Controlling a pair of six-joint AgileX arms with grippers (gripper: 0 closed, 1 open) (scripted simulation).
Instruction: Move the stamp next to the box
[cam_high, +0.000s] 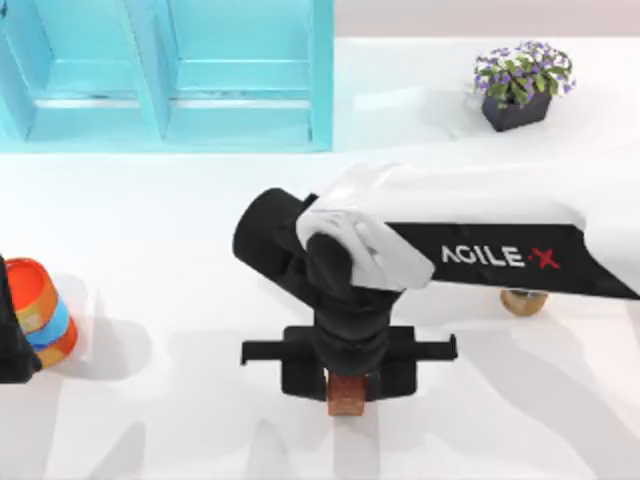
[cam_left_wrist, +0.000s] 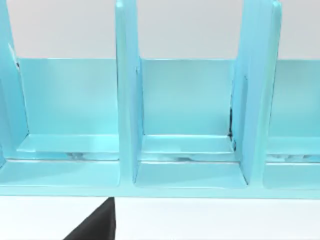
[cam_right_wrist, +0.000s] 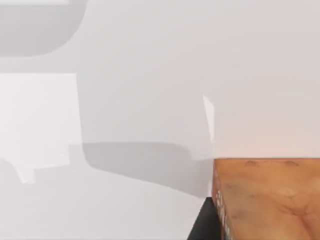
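The stamp (cam_high: 347, 399), a small reddish-brown block, sits near the table's front middle and pokes out from under my right gripper (cam_high: 347, 384). In the right wrist view the stamp (cam_right_wrist: 270, 200) looms large, and a dark fingertip (cam_right_wrist: 204, 222) presses against its side, so the gripper is shut on it. The box (cam_high: 240, 90) is a turquoise open-fronted case with dividers at the back left, well away from the stamp. It also appears in the left wrist view as the box (cam_left_wrist: 185, 115). My left arm (cam_high: 10, 330) stays parked at the left edge.
An orange-and-blue striped can (cam_high: 42, 312) stands beside the left arm. A potted purple flower (cam_high: 520, 85) sits at the back right. An amber bottle (cam_high: 523, 301) peeks out from under the right arm's white link.
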